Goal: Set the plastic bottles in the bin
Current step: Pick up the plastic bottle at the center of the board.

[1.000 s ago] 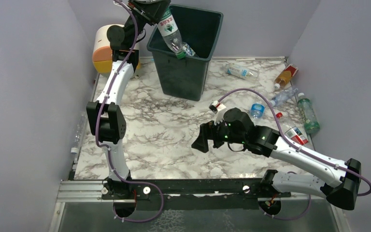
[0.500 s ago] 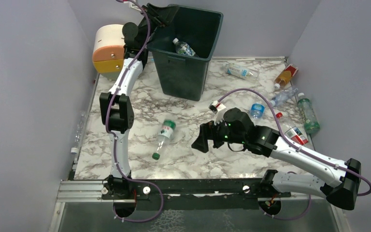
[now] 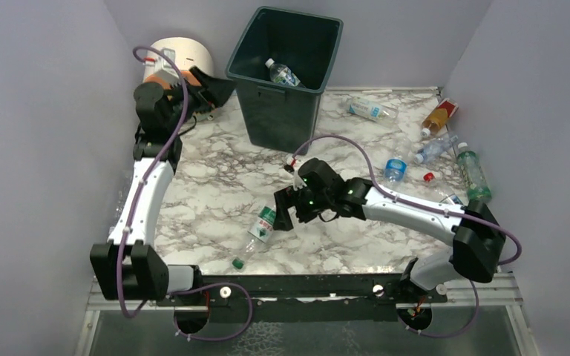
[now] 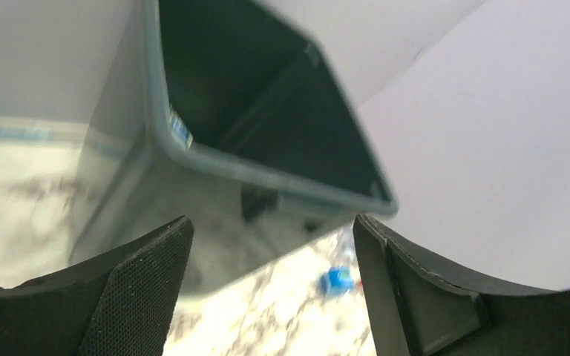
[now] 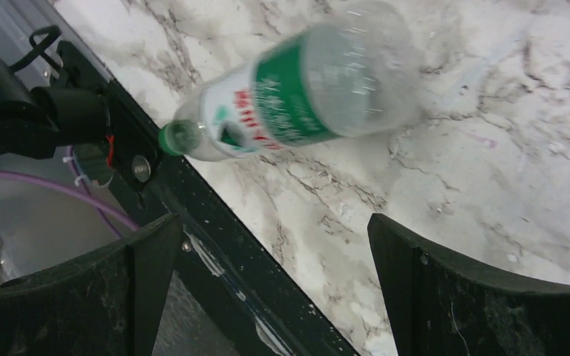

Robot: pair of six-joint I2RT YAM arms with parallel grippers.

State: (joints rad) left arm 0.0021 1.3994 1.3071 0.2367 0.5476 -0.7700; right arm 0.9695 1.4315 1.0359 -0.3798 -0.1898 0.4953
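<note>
The dark green bin (image 3: 276, 111) stands at the back centre with one clear bottle (image 3: 280, 73) inside. My left gripper (image 3: 214, 87) is open and empty, just left of the bin; the left wrist view shows the bin's rim (image 4: 267, 172) ahead between the spread jaws of the left gripper (image 4: 271, 230). A clear bottle with a green label and green cap (image 3: 257, 231) lies on the table near the front. My right gripper (image 3: 282, 215) is open and empty right beside it. In the right wrist view that bottle (image 5: 304, 96) lies beyond the right gripper (image 5: 274, 230). Several more bottles (image 3: 436, 148) lie at the right.
A cream, orange and yellow drawer unit (image 3: 185, 50) stands at the back left behind the left gripper. Loose bottles lie at the back (image 3: 371, 110), with an orange one (image 3: 439, 116) and a green one (image 3: 473, 174) by the right wall. The black front rail (image 5: 215, 230) runs along the front edge of the table.
The green-labelled bottle left the left gripper above the bin and now lies on the table. The left arm dropped down left of the bin. The right gripper moved left to the bottle.
</note>
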